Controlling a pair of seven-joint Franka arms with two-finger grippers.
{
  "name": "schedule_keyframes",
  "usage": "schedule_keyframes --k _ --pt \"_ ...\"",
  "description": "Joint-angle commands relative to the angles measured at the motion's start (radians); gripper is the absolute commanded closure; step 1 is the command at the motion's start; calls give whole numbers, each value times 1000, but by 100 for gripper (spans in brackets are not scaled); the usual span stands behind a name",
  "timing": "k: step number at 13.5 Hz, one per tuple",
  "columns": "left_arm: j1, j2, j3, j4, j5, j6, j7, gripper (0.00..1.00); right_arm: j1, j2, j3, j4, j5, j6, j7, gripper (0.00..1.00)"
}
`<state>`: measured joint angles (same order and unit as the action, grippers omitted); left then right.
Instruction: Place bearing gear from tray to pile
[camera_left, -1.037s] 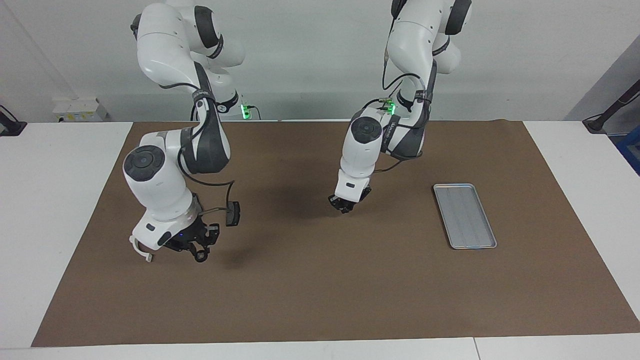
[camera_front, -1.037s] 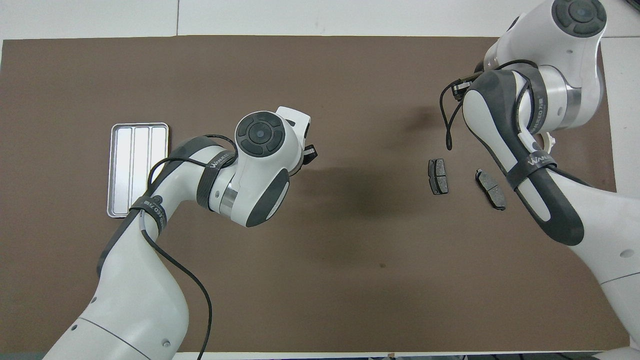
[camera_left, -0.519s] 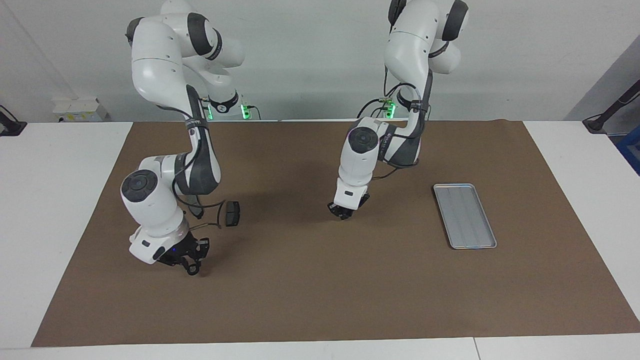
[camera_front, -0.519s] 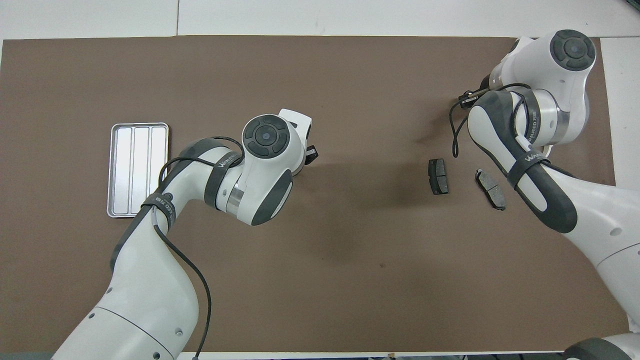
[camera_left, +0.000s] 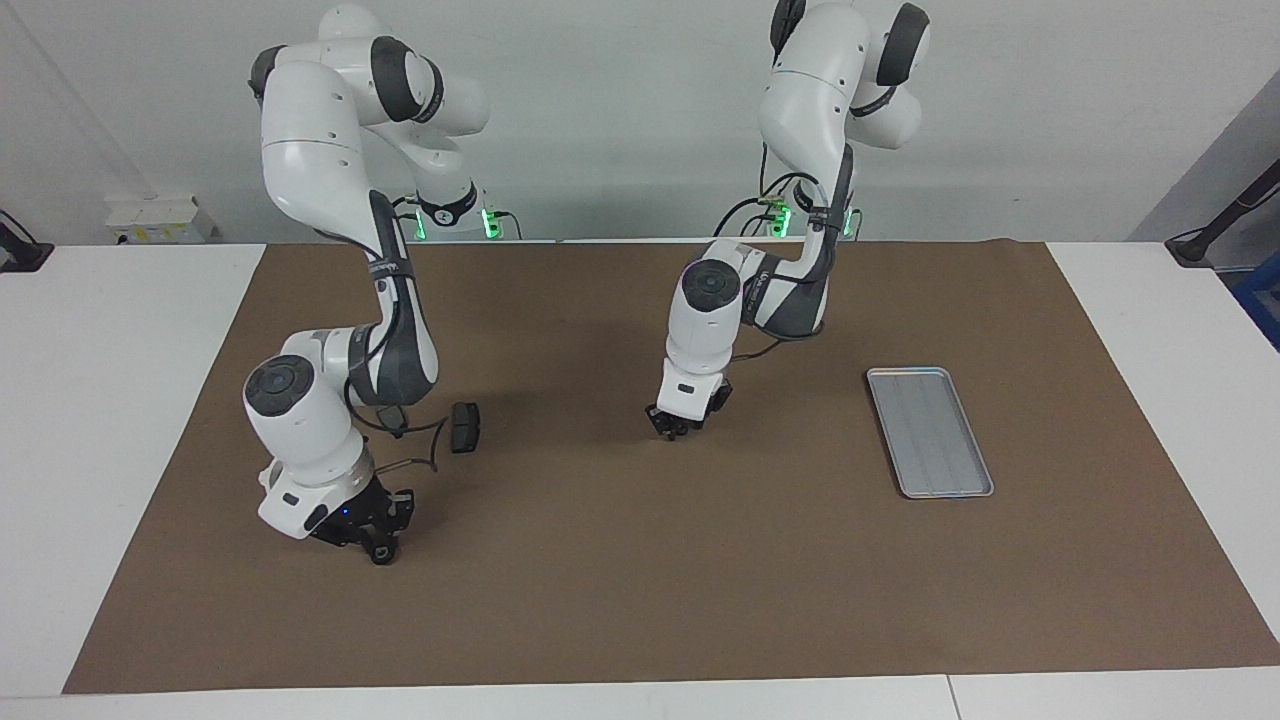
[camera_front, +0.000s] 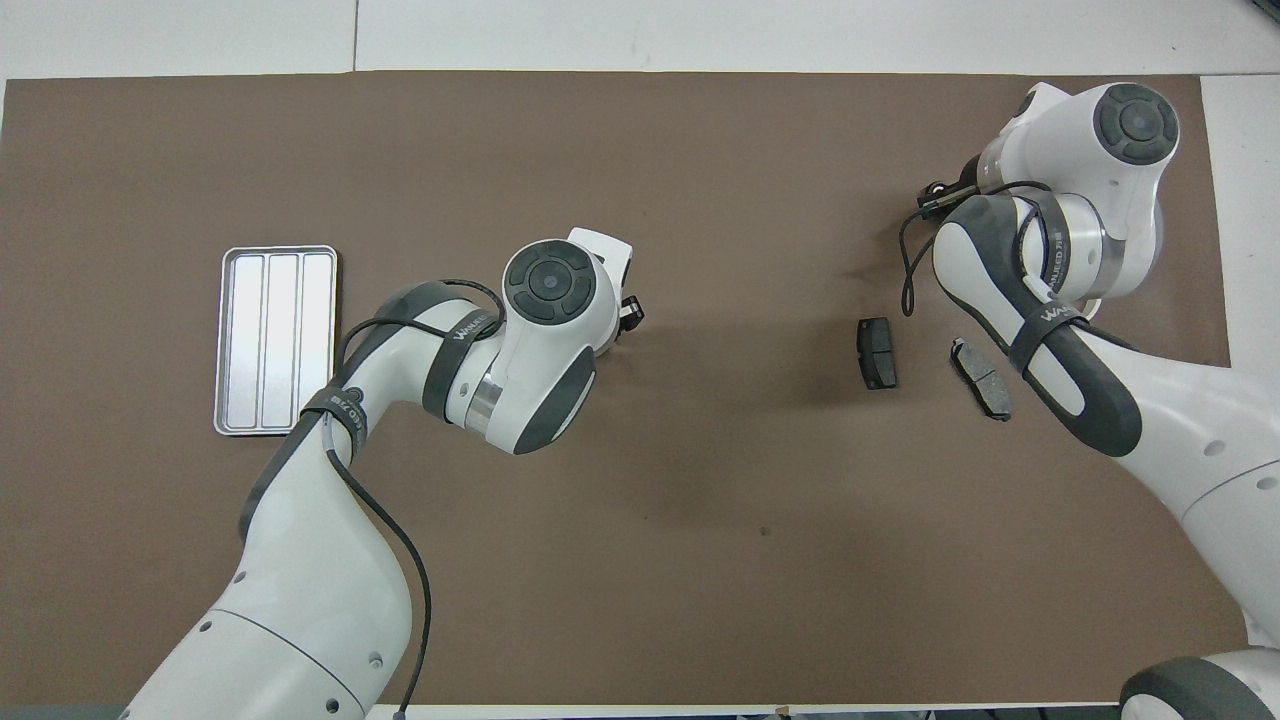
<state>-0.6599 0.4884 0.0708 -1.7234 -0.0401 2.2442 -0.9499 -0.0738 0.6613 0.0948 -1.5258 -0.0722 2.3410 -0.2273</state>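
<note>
Left pincer (camera_left: 680, 428), low over mid-counter, about half open, stands between the bare tray (camera_left: 930, 432) and the pile (camera_front: 877, 353) of brake pads. The closed right pincer (camera_left: 378, 548) is nearer the pile. A black bearing gear is discernible in its grip.

Tray (camera_left: 930, 431) brushed metal, dull sheen; brake pads (camera_front: 877, 352) matt dark; table cover (camera_left: 640, 600) matt brown.
</note>
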Motion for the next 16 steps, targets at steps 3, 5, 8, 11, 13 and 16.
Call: schedule_keyframes --k 3,5,8,11,13,16 --pt "109 -252 73 -28 28 -236 161 0 0 -20 13 -14 -8 -15 -18 0" --pt "205 -351 72 -31 28 -390 342 0 23 -51 13 -4 -24 -104 23 0" --pt "310 -477 73 -32 28 -511 509 0 115 -144 13 4 -29 -286 225 0" --pt "393 -554 75 -30 28 -604 656 0 271 -203 19 39 -17 -432 580 0" --pt "425 -567 75 -42 28 -614 697 0 369 -204 25 81 -6 -473 809 0" --pt "499 -573 15 -56 28 -598 695 0 459 -204 45 79 35 -431 1026 0"
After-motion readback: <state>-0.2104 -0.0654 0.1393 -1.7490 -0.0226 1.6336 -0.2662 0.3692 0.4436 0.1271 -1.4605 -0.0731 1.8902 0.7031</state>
